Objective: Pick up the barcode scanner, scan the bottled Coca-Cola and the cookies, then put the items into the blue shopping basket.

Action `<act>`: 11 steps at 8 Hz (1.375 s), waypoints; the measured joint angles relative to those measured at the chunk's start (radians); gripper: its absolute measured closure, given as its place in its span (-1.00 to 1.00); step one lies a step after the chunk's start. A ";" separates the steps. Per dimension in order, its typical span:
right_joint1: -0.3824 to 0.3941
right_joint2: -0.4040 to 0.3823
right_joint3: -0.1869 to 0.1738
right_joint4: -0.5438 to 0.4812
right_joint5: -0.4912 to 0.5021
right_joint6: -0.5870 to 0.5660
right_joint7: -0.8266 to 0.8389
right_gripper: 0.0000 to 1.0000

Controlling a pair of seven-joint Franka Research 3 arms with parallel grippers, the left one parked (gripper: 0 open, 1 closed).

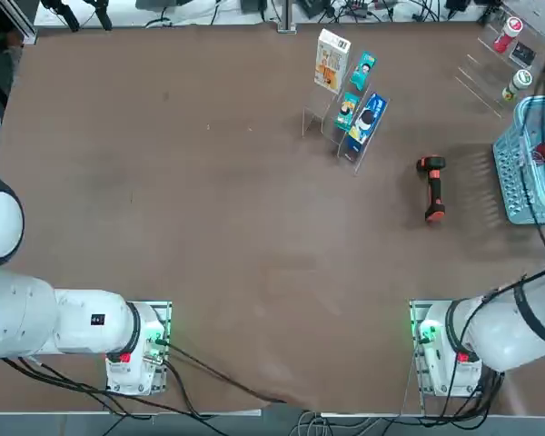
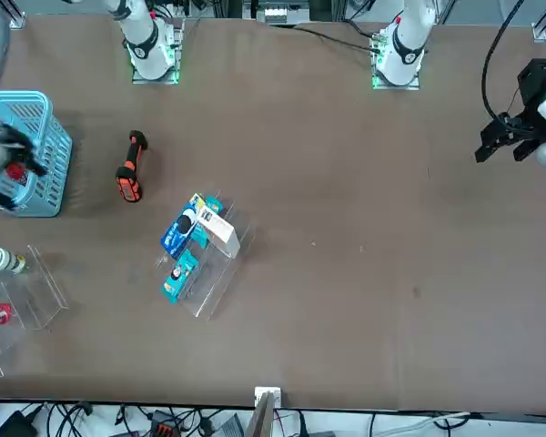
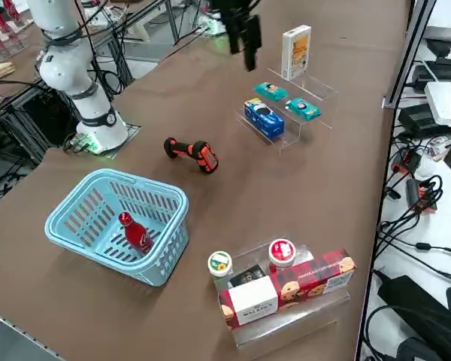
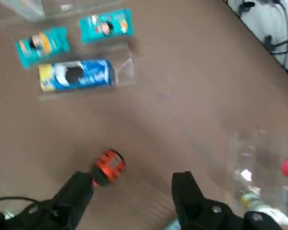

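Observation:
The black and orange barcode scanner [image 1: 433,189] [image 3: 190,153] lies on the table between the basket and the display rack. The bottled Coca-Cola [image 3: 135,232] lies inside the blue shopping basket [image 3: 165,197] [image 1: 518,168]. On the top step of the clear rack, the white cookies box [image 1: 331,61] [image 3: 295,51] stands upright. My right gripper [image 4: 132,191] is open and holds nothing. It hangs high near the basket, with the scanner's orange head [image 4: 108,167] below its fingers. In the front view it is a dark blur over the basket.
The rack also holds a blue packet [image 1: 368,118] and two teal packets [image 1: 361,69]. A second clear stand [image 3: 308,316] beside the basket carries a red biscuit box [image 3: 289,289] and two small tubs [image 3: 281,252]. Cables run along the table's far edge.

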 joint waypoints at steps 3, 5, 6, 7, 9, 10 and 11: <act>0.069 0.023 0.125 0.020 -0.004 0.005 0.362 -1.00; 0.072 0.061 0.224 0.077 -0.006 0.005 0.547 -1.00; 0.074 0.084 0.272 0.105 -0.007 0.005 0.612 -1.00; 0.076 0.107 0.322 0.133 -0.019 0.007 0.653 -1.00; 0.091 0.168 0.416 0.197 -0.081 0.054 0.691 -1.00; 0.109 0.212 0.433 0.242 -0.095 0.075 0.711 -1.00; 0.120 0.260 0.435 0.288 -0.098 0.089 0.713 -1.00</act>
